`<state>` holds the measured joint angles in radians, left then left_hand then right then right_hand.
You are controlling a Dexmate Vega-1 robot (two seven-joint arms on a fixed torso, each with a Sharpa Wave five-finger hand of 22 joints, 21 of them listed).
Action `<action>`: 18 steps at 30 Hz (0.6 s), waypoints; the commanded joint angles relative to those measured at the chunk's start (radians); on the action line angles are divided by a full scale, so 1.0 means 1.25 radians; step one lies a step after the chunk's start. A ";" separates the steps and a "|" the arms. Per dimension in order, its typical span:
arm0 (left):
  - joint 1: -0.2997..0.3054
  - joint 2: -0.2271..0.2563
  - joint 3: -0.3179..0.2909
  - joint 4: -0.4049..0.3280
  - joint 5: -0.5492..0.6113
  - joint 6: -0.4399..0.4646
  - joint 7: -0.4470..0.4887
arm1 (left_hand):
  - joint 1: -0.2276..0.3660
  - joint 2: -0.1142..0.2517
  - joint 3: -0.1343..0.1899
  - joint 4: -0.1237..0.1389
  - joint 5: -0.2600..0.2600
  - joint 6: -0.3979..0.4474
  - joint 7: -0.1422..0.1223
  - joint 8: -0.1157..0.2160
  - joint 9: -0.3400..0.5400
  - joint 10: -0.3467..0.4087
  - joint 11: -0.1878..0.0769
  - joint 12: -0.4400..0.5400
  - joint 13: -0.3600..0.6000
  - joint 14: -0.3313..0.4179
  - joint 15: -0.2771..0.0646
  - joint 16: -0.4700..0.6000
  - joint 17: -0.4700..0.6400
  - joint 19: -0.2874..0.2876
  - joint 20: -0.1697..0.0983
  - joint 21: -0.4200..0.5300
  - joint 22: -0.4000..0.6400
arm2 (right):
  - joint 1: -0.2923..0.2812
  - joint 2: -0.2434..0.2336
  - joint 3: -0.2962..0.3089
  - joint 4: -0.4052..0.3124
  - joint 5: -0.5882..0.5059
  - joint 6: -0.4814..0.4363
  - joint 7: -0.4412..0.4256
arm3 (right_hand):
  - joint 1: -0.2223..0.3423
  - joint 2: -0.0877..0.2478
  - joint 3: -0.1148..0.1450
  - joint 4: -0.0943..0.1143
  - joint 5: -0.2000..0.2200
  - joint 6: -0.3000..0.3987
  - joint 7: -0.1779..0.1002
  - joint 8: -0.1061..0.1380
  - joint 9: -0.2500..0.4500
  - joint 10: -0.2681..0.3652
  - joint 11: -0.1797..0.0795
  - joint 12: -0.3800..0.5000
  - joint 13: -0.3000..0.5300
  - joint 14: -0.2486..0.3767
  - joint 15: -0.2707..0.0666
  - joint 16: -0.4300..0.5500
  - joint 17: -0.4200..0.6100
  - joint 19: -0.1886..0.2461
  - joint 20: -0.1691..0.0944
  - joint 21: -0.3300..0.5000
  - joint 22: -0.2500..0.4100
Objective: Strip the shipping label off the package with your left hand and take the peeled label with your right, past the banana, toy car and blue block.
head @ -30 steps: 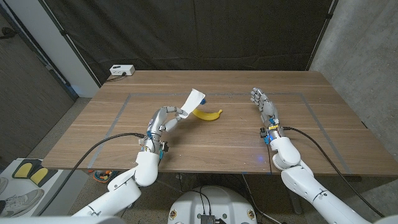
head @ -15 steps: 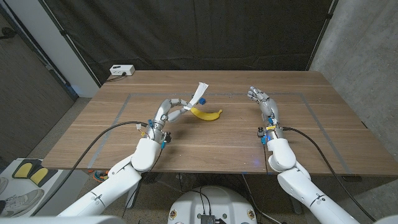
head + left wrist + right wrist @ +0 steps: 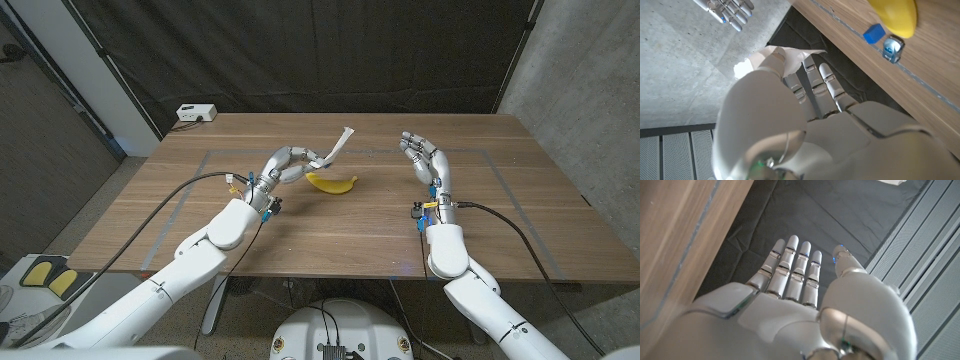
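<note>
1. I am pinching the white paper shipping label (image 3: 335, 146) in my left hand (image 3: 287, 163), holding it raised above the wooden table (image 3: 330, 220) just behind the yellow banana (image 3: 333, 183)
2. I am keeping my right hand (image 3: 422, 157) partly closed and empty, well apart from the label
3. I am judging the peeling finished; the handover to my right hand is remaining

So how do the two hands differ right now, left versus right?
The left hand pinches the white label, fingers curled around it; the right hand holds nothing, fingers partly bent toward the thumb. The left hand sits beside the banana; the right hand is off to the banana's other side, apart from it. Both are raised over the table.
</note>
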<state>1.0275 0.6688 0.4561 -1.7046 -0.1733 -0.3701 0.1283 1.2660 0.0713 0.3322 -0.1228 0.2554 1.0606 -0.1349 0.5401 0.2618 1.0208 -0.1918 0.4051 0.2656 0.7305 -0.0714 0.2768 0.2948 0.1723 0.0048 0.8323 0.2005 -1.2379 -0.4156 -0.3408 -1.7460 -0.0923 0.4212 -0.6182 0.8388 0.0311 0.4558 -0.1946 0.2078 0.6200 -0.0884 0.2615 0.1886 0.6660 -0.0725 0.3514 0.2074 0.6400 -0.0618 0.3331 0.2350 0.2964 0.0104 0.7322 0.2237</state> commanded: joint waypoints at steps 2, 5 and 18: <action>-0.054 0.004 0.009 0.040 -0.196 -0.001 -0.196 | 0.013 0.014 -0.002 0.000 0.004 0.004 0.027 0.009 -0.001 0.008 -0.001 0.013 0.133 0.006 -0.135 0.002 0.011 -0.001 0.001 0.008 0.003 | -0.020 0.021 -0.011 -0.049 -0.232 -0.079 -0.181 | 0.042 -0.012 0.014 0.002 0.009 0.011 -0.030 -0.002 0.001 0.005 -0.020 0.000 0.005 0.020 -0.116 0.004 0.000 0.006 -0.007 0.017 0.009; -0.062 0.003 0.010 0.046 -0.212 0.002 -0.215 | 0.024 0.012 -0.004 -0.008 -0.005 0.010 0.036 0.010 -0.009 0.019 -0.001 0.020 0.141 0.018 -0.135 0.008 0.020 0.006 -0.005 0.016 0.004 | -0.021 0.025 -0.019 -0.055 -0.277 -0.105 -0.219 | 0.064 -0.019 0.017 0.004 0.011 0.028 -0.044 0.002 0.002 0.026 -0.036 0.006 0.007 0.027 -0.126 0.006 0.003 0.009 -0.011 0.028 0.014; -0.125 0.031 0.024 0.051 -0.238 0.044 -0.307 | 0.050 0.015 -0.010 -0.021 -0.046 0.022 0.081 0.012 -0.026 0.046 0.005 0.033 0.158 0.045 -0.136 0.029 0.057 0.014 -0.002 0.040 0.008 | -0.012 0.013 -0.079 -0.093 -0.492 -0.301 -0.370 | 0.168 -0.041 -0.006 0.015 0.012 0.107 -0.094 0.015 0.002 0.106 -0.085 0.024 0.016 0.086 -0.139 0.062 0.055 0.016 -0.037 0.075 0.021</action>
<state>0.9324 0.6786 0.4737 -1.6460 -0.4277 -0.3572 -0.1512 1.3099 0.0866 0.3186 -0.1428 0.2050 1.0849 -0.0514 0.5469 0.2232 1.0454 -0.1672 0.4067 0.2656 0.7744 -0.0818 0.3050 0.3545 0.1850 -0.0009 0.8705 0.2078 -1.2597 -0.3885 -0.3847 -1.8210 -0.5011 0.2214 -0.9319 1.0315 -0.0193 0.4575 -0.1771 0.2156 0.7384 -0.2054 0.2781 0.1885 0.7819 -0.1774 0.3740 0.2214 0.7319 -0.0754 0.3960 0.2893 0.3153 -0.0235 0.8164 0.2463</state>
